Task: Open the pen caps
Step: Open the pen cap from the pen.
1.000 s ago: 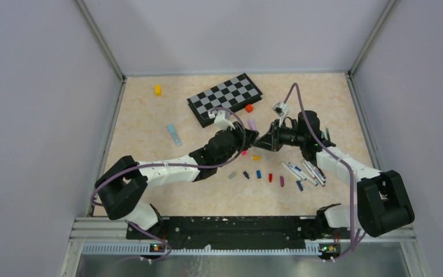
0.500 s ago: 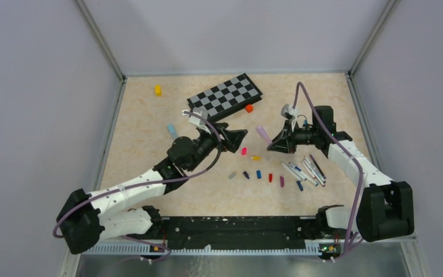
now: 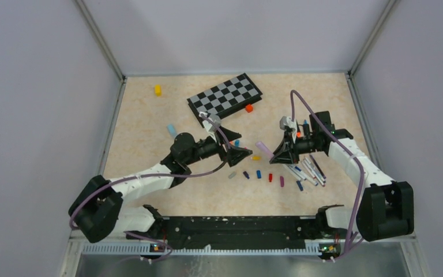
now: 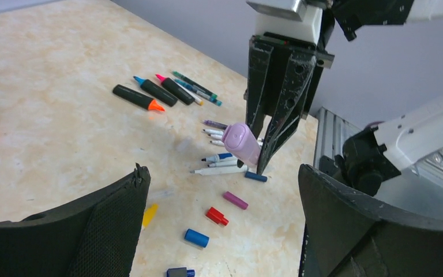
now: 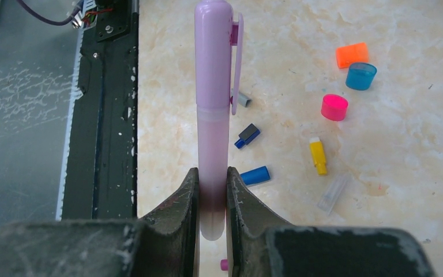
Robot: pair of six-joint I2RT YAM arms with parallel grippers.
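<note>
Our right gripper (image 5: 212, 187) clenches the lilac pen (image 5: 212, 138) by its barrel, its cap (image 5: 213, 52) still on, above the table (image 5: 415, 190). Our left gripper (image 3: 240, 154) gapes wide nearby. We should line it up, grip the cap alone, and pull straight along the pen.

A robotics lab test cell. The table (image 3: 150, 115), topped in beige marble pattern, is boxed in by plain grey walls (image 3: 34, 115) on metal posts (image 3: 100, 43). A cabled left arm (image 3: 144, 182) and right arm (image 3: 352, 161) are bolted to a black rail (image 3: 236, 228) along its near edge. Pens (image 3: 308, 170), caps (image 3: 258, 173) and a chessboard (image 3: 225, 98) lie loose on it.
</note>
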